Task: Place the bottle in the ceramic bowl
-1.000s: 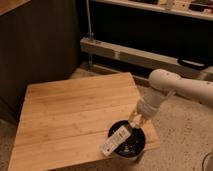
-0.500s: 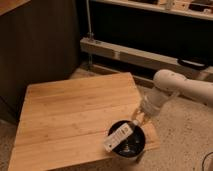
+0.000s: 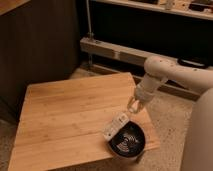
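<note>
End effector (image 3: 133,106) above the right part of the wooden counter (image 3: 65,115), at the tip of a white arm (image 3: 172,75) reaching in from the right. Just up and right of the bottle (image 3: 115,125), holding it by its upper end. Closed on the bottle.

Small white bottle held tilted in the air over the upper-left rim of the ceramic bowl (image 3: 128,141). One end poking out over the counter to the lower left, the other end pointing up and right toward the end effector. Faint dark marks on the bottle's side. Held up by the end effector rather than resting on the rim or down in the hollow.

Black glossy bowl near the front right corner of the counter, light concentric rings showing inside. Close to the counter's right edge.

Counter of light wooden planks, seen from above at an angle. Speckled floor (image 3: 165,115) beyond its right side. Dark wall panel (image 3: 40,40) behind on the left, a pale horizontal rail (image 3: 112,50) along the back, a vertical metal pole (image 3: 89,20) rising from it.
</note>
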### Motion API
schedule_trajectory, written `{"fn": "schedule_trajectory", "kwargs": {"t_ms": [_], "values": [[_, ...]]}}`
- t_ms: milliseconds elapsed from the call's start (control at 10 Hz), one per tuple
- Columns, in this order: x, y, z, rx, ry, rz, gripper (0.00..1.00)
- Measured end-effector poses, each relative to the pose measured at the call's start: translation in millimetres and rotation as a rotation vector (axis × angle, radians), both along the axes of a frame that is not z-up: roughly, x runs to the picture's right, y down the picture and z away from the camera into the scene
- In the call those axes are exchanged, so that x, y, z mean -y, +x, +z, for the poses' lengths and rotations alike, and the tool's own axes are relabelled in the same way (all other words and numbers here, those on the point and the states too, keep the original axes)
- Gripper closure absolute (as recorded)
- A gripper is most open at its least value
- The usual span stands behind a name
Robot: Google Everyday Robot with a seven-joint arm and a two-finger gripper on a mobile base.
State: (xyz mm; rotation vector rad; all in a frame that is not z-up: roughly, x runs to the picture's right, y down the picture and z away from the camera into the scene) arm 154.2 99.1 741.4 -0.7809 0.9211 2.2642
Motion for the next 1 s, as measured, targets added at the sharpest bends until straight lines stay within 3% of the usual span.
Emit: {"fn": "schedule_trajectory", "kwargs": {"t_ms": [500,600,1000], "values": [[-19,19,-13.9,-0.029,-0.026,-0.007,1.0],[-22,21,-15.3,-0.034,-0.031,-0.006,0.96],[-31,20,-10.2,-0.035,-0.054,-0.01,0.57]]}}
